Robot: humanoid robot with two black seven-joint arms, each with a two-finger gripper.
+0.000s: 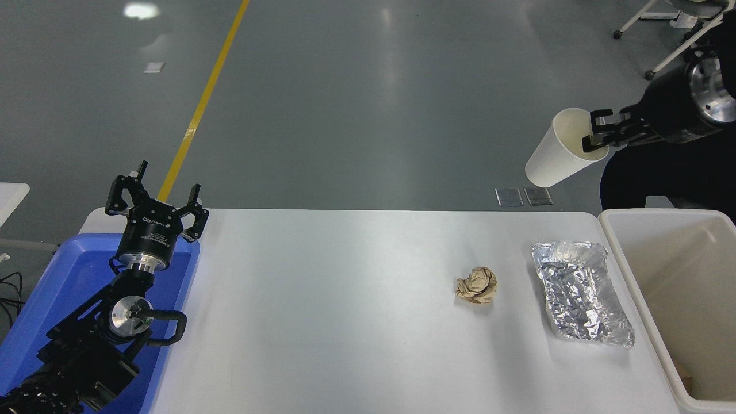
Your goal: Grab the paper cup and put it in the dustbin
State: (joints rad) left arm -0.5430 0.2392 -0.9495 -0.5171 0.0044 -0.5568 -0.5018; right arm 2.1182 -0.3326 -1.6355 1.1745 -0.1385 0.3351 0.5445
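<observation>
Paper cup (559, 150): we find it lifted clear of the table, tilted, mouth up and to the right, at the upper right of the head view.
Right gripper (597, 137): jaws clamped on the cup's rim, one finger inside the mouth, one outside the wall.
Dustbin (624, 259): sits at the table's right edge, nearer us and to the right of the held cup; we see the cup not yet over its opening.
Progress: we judge the pick-up done; carrying across and letting go remain.
Cup material: smooth cream-white paper, tapered, plain, wide round rim.
Bin material: off-white plastic, rectangular, thick rounded rim, deep walls; something brownish shows at the bottom corner, too little to name.
Foil tray (581, 293): crinkled silver, shallow, just beside the bin.
Paper ball (476, 285): crumpled brown, left of the tray.
Left gripper (156, 202): parked at lower left over the blue tray (69, 270), jaws apart, holding nothing.
Table (345, 322): white, smooth, faintly glossy.
</observation>
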